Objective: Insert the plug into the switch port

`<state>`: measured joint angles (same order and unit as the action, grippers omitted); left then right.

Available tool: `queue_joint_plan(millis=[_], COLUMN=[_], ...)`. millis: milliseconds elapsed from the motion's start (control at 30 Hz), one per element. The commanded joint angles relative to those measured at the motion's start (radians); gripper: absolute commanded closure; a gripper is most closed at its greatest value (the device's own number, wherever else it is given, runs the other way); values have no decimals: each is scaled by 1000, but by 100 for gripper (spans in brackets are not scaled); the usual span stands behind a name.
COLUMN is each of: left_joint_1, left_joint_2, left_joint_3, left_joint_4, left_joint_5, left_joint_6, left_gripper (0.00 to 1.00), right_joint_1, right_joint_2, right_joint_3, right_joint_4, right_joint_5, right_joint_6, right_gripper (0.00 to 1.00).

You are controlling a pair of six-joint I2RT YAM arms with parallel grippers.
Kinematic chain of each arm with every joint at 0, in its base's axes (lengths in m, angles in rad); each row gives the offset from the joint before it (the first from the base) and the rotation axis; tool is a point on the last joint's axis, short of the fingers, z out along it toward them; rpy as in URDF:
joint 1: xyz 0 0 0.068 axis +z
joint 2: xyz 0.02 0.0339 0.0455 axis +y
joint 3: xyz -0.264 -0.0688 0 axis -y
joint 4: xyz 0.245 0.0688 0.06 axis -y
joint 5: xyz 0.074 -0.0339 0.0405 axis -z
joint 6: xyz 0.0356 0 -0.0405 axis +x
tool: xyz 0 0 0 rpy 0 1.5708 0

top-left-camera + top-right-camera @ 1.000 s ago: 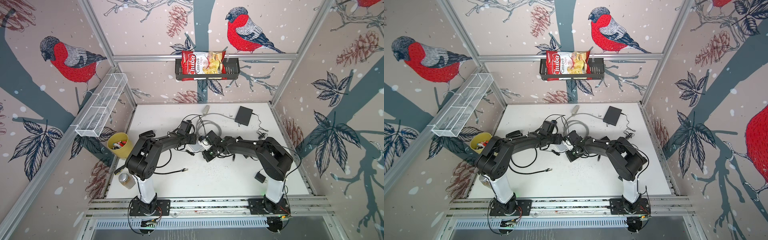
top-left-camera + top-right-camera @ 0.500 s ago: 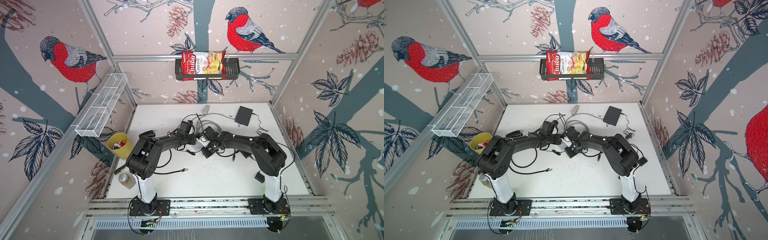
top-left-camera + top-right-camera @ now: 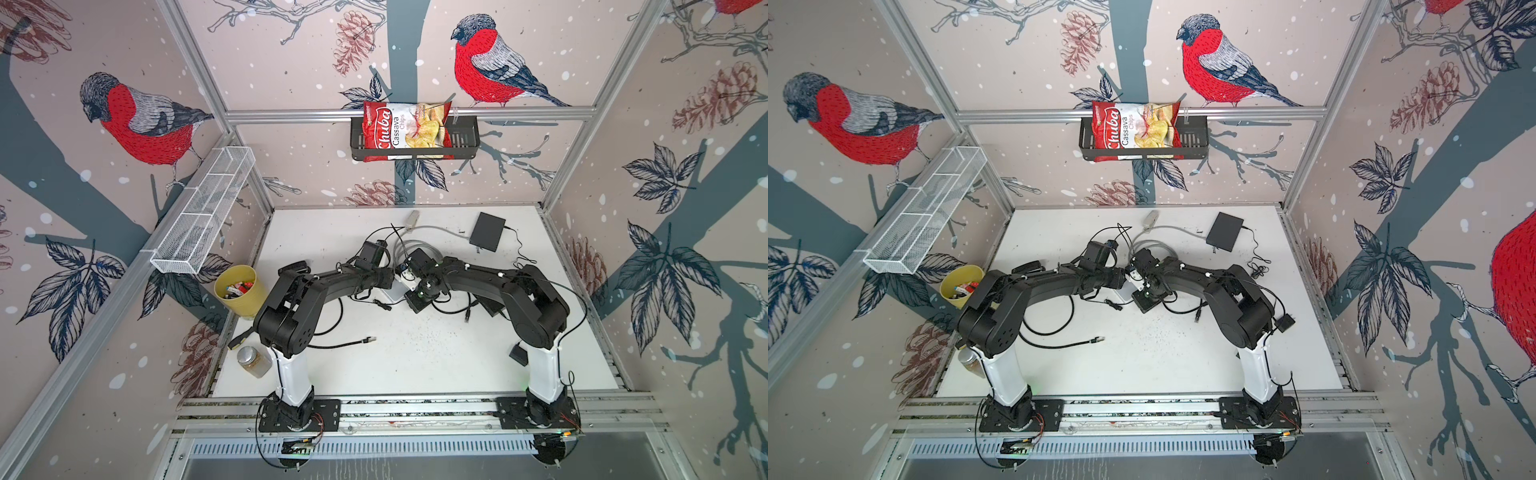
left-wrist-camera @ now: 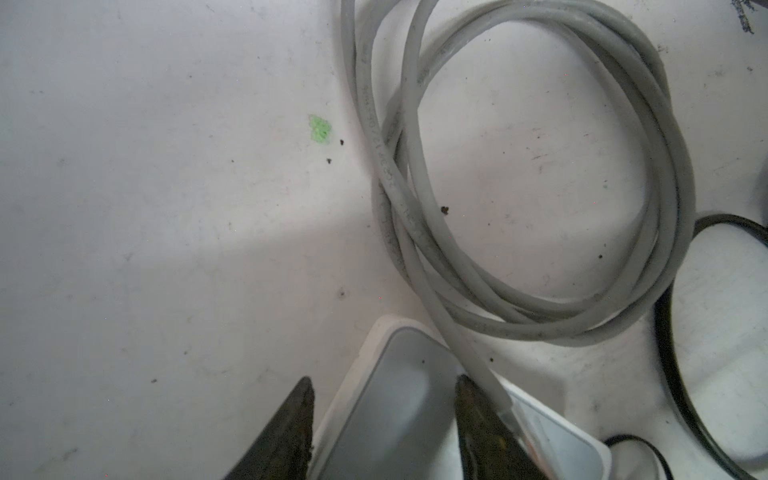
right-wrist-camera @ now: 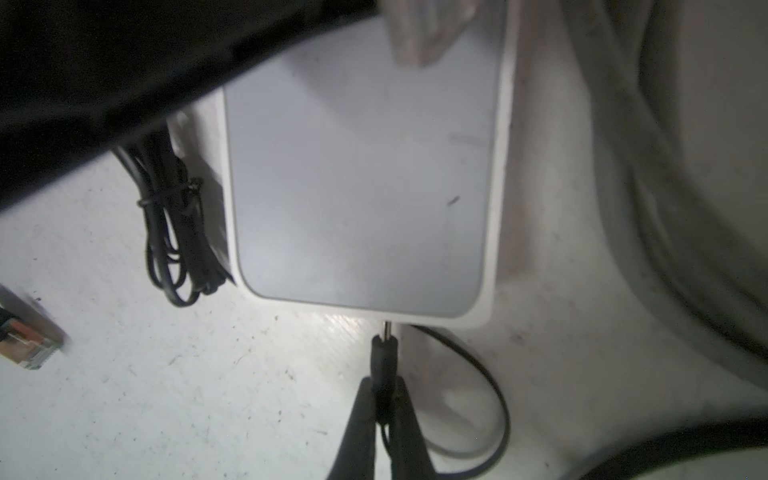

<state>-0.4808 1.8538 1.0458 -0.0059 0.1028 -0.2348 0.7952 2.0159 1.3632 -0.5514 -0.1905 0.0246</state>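
Note:
The switch (image 3: 395,295) is a flat white box with a grey top, lying mid-table where both arms meet. In the left wrist view my left gripper (image 4: 384,419) straddles the switch (image 4: 386,415), one finger against each long edge, part open. A grey cable (image 4: 540,166) coils behind it, and its clear plug (image 4: 513,415) is over the switch's top. My right gripper (image 5: 384,384) is shut on the black barrel plug (image 5: 384,357). The plug's metal tip touches the near edge of the switch (image 5: 361,187).
A black cable bundle (image 5: 178,232) lies beside the switch, and a loose network plug (image 5: 25,345) lies near it. Around the table are a yellow cup (image 3: 241,289), a jar (image 3: 253,361), a black box (image 3: 487,232), a black cable end (image 3: 368,340) and a black adapter (image 3: 519,355).
The right arm has drawn in and carried its gripper with the plug closer to the switch. The left jaws have narrowed slightly around the switch.

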Motion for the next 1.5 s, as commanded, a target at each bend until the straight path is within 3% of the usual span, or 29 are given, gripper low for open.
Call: queue_joint_plan(millis=[0, 833, 1167, 1467], left_joint_1=[1, 3, 81, 155], left_joint_2=[0, 32, 30, 49], left_joint_3=[1, 21, -19, -70], left_joint_4=[33, 43, 111, 236], left_joint_5=[18, 64, 251, 428], left_joint_6=[23, 66, 17, -99], left_gripper=[46, 47, 45, 46], right_joint_1=[-7, 41, 12, 4], right_joint_2=[24, 30, -17, -11], right_joint_3=[11, 18, -54, -43], right_joint_4=[-61, -57, 55, 53], right_joint_5=[42, 74, 91, 80], right_joint_6=[-16, -92, -90, -107], right_gripper=[98, 98, 98, 98])
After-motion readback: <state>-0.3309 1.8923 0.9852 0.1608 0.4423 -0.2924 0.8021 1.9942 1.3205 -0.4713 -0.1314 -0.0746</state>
